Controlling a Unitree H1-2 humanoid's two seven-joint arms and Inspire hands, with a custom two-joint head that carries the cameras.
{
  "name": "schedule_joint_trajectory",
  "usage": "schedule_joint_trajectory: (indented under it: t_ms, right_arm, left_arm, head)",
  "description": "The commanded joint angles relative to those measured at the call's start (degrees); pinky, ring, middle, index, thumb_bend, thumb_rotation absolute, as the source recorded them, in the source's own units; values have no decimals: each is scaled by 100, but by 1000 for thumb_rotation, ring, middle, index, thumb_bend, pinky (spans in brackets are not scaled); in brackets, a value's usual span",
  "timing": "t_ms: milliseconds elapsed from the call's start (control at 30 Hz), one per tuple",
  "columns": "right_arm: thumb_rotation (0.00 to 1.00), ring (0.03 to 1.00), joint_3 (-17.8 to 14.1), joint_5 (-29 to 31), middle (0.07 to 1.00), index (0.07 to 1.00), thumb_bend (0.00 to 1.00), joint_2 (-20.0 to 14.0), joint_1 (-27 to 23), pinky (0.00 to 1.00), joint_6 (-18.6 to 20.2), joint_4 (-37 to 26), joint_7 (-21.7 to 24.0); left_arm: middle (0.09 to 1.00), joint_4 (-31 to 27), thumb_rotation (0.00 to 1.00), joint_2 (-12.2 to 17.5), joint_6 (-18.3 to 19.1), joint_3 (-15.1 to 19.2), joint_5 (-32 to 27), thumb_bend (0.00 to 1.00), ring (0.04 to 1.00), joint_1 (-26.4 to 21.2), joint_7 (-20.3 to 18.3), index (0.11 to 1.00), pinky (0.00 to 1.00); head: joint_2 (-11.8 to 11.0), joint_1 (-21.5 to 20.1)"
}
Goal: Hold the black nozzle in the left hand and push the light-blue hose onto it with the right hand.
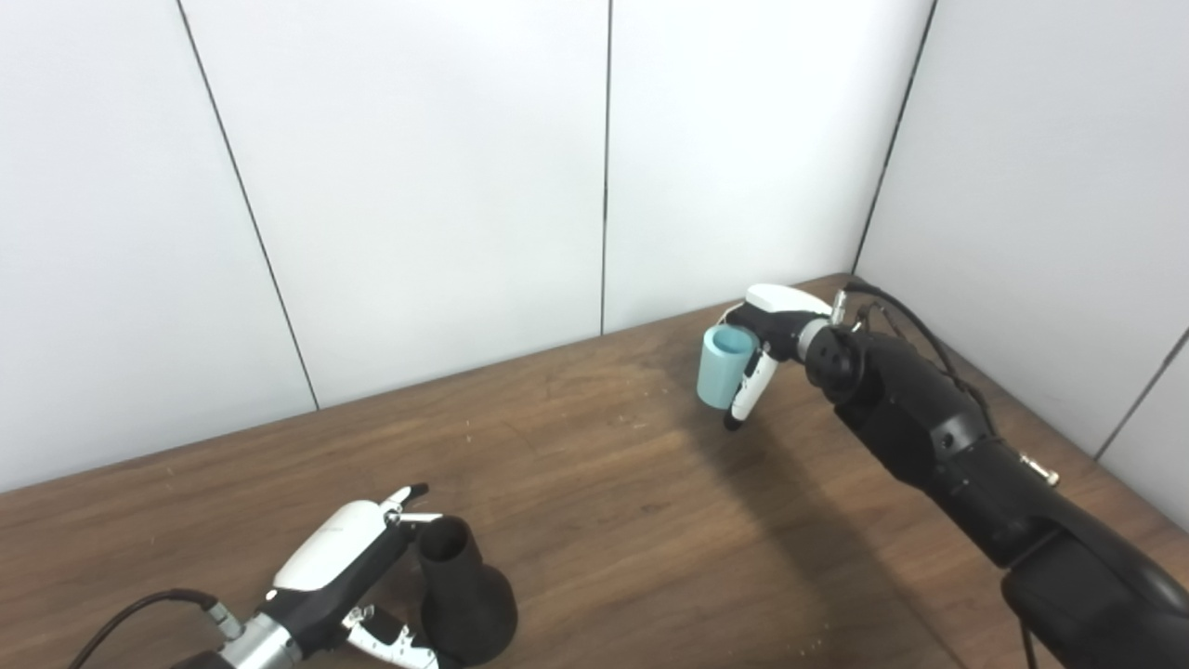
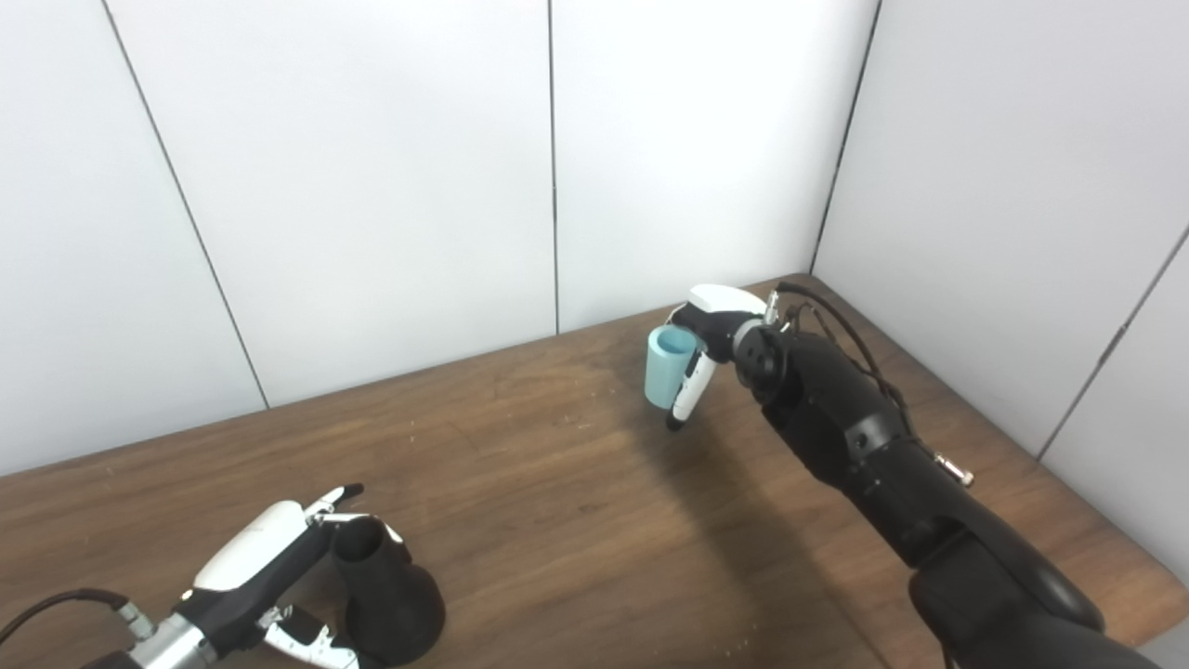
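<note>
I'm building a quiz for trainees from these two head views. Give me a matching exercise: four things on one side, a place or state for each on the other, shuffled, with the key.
Things:
1. black nozzle
2. light-blue hose
3. left hand
4. right hand

Places or states:
A. at the far right of the table, fingers pointing nearly level around the hose
B. standing near the front left edge, narrow end up
C. short open tube at the right hand
D. fingers around the nozzle's neck

Pairs: 1-B, 2-C, 3-D, 4-A
</note>
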Motion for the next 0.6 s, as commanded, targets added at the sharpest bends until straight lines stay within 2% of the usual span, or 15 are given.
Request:
schedule_joint_trajectory:
  t_ms: [0,133,267,533,567]
  right_arm:
    - [85,612,-119,-19,667,730,905,-135,-342,510,-239,-94,-313]
    - [53,525,-178,-42,586,665,849,-100,-308,430,-399,-61,-679]
    - [21,520,-210,-36,550,609,794,-70,-283,429,-518,-1,-961]
    - [30,518,-151,-98,542,601,790,-102,-283,432,-528,-73,-980]
    - [15,508,-148,-103,515,601,681,-105,-286,426,-525,-84,-967]
  left_arm:
    - [470,366,0,455,413,-309,465,526,606,589,-845,489,1000]
    - [467,384,0,470,359,-305,456,526,606,588,-831,490,1000]
    - [467,423,0,472,345,-306,432,526,606,561,-853,491,1000]
    - [468,384,0,477,355,-314,412,526,604,557,-871,490,1000]
    - [468,378,0,480,353,-313,414,526,604,556,-870,490,1000]
  head:
    - [4,-5]
    - [7,-13]
    - [7,-13]
    - [72,-28]
    - [72,-28]
